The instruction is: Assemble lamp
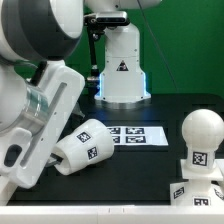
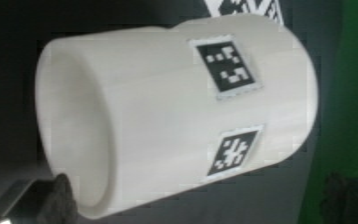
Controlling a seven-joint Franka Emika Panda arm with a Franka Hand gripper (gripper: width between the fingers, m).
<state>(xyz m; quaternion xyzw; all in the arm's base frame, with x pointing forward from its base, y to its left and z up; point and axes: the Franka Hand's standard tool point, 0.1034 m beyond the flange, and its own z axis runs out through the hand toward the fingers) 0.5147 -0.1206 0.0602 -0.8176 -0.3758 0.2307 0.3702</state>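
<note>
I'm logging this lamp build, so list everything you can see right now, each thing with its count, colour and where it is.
Tapered cup-shaped plastic shade: one, white with black-and-white tags, lying on its side on the table, by the arm.
Round-headed plastic bulb: one, white, tagged, upright at the exterior view's right.
Angular plastic base: one, white, under the bulb, partly cut off.
Marker board: one, flat, white, beside the shade.
Table: one, black.
Robot pedestal: one, white, triangle sticker, at the back.
Gripper: fingertips not clearly visible.
</note>
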